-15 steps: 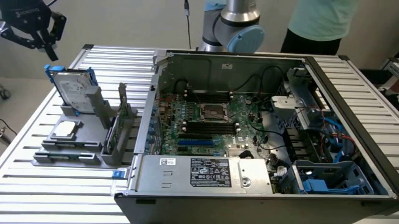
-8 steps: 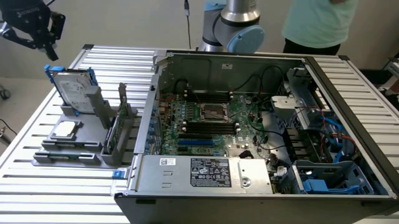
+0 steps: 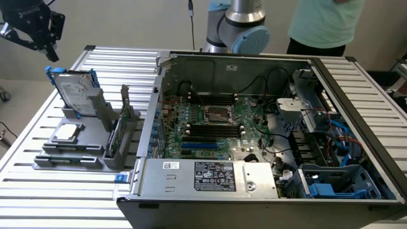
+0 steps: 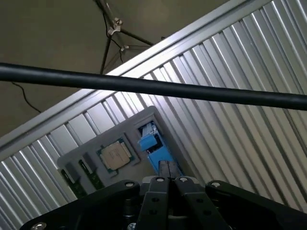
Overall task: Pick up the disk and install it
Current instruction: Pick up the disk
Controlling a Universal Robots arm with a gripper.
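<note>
The disk [image 3: 75,91] stands upright on its edge in a grey holder [image 3: 71,151] on the slatted table, at the exterior view's left; it is silver-grey with a white label and a bright blue bracket. My gripper [image 3: 51,53] hangs in the air above it and slightly toward the exterior view's left, apart from it. In the wrist view the gripper [image 4: 167,168] is shut with nothing between its fingers, and the disk's blue bracket [image 4: 152,146] shows just beyond the fingertips.
The holder also carries a small square silver chip [image 3: 67,133] and a green circuit card [image 3: 116,136]. An open computer case [image 3: 254,119] with a blue drive bay [image 3: 337,183] fills the exterior view's right. A person stands behind the table [image 3: 64,195]. A black cable [image 4: 153,87] crosses the wrist view.
</note>
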